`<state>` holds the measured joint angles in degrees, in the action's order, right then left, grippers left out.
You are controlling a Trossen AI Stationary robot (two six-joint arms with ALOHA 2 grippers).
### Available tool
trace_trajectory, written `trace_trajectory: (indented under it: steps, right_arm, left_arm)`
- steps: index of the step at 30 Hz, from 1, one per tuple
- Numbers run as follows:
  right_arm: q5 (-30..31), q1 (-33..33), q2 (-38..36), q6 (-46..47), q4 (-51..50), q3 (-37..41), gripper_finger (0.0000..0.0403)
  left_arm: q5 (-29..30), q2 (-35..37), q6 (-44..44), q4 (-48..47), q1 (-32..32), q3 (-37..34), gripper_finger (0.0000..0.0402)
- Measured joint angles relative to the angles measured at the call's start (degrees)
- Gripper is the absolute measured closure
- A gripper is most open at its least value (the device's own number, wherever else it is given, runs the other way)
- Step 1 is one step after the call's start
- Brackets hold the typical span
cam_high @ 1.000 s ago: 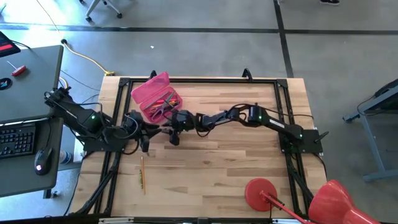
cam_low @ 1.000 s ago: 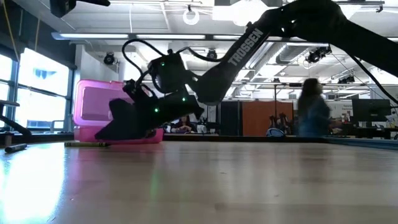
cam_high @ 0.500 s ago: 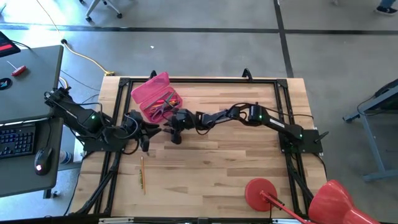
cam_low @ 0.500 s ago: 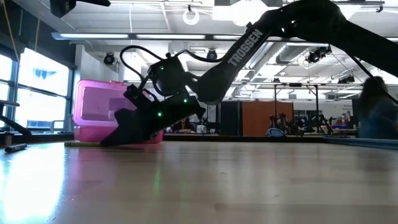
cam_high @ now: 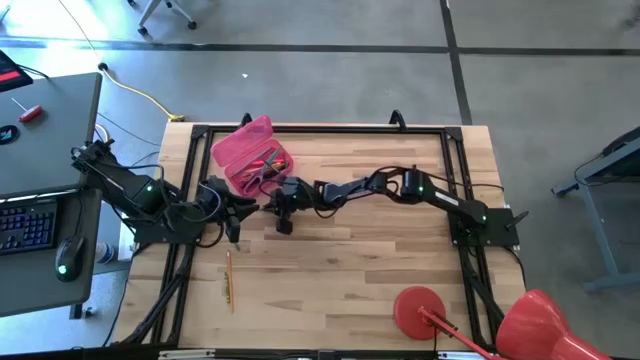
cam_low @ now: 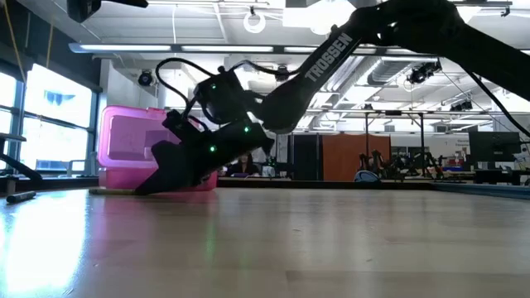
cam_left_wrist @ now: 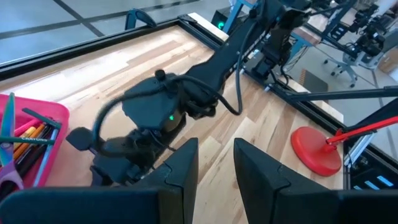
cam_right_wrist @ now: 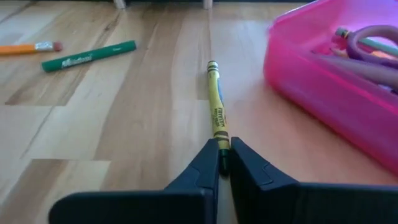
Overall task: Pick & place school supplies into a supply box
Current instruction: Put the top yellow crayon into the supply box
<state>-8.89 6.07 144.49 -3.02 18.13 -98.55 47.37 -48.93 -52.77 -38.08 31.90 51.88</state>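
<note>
A yellow crayon [cam_right_wrist: 216, 106] lies flat on the wood beside the pink supply box [cam_right_wrist: 329, 74], which holds pencils and purple-handled scissors [cam_left_wrist: 9, 177]. My right gripper [cam_right_wrist: 224, 160] reaches in from the table's right, next to the box [cam_high: 250, 155], and is shut on the crayon's end. In the low view its tip [cam_low: 142, 189] is down at the tabletop in front of the box [cam_low: 124, 145]. A green marker [cam_right_wrist: 90, 56] and an orange pencil [cam_right_wrist: 28, 46] lie farther off. My left gripper [cam_left_wrist: 217, 168] hangs open above the table at the left. My right gripper pinches the crayon's end nearest to it [cam_right_wrist: 221, 146] between its two fingertips [cam_right_wrist: 208, 163]. The fingers slant down from the table's right and lie along the crayon. The rest of the crayon lies flat on the table, pointing away from the fingers.
A red disc with a handle [cam_high: 420, 308] sits at the table's near right. The marker and pencil [cam_high: 228, 278] lie near the left front. A black frame [cam_high: 320, 130] runs round the table's edges. A desk with a keyboard [cam_high: 25, 225] stands to the left.
My right gripper has tipped its fingers lower, down to the tabletop in front of the pink box, and edged slightly toward the table's near side. The box and the left arm have kept still.
</note>
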Motion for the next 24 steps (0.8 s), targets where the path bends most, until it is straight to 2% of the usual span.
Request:
trace_trajectory:
  steps: [6,10,16,18,24]
  right_arm:
    - [1.1,-2.0,-5.7,0.6,-9.3,0.4,0.0398]
    - [7.3,-2.0,-11.0,-2.7,-14.1,0.3,0.0395]
    - [15.9,2.3,-14.5,-6.2,-12.4,0.2,0.0400]
    - [15.9,4.7,-14.5,-5.0,-12.9,0.1,0.0399]
    - [10.3,10.5,-14.0,2.6,-18.6,0.1,0.0399]
  left_arm:
    - [-1.2,0.0,0.0,1.1,0.0,0.0,0.0268]
    - [-1.9,0.0,0.0,1.1,0.0,0.0,0.0268]
    - [-2.2,0.1,0.0,1.0,0.0,0.0,0.0268]
    - [-2.2,0.1,0.0,1.0,0.0,0.0,0.0268]
    - [-2.9,0.1,0.0,1.0,0.0,0.0,0.0268]
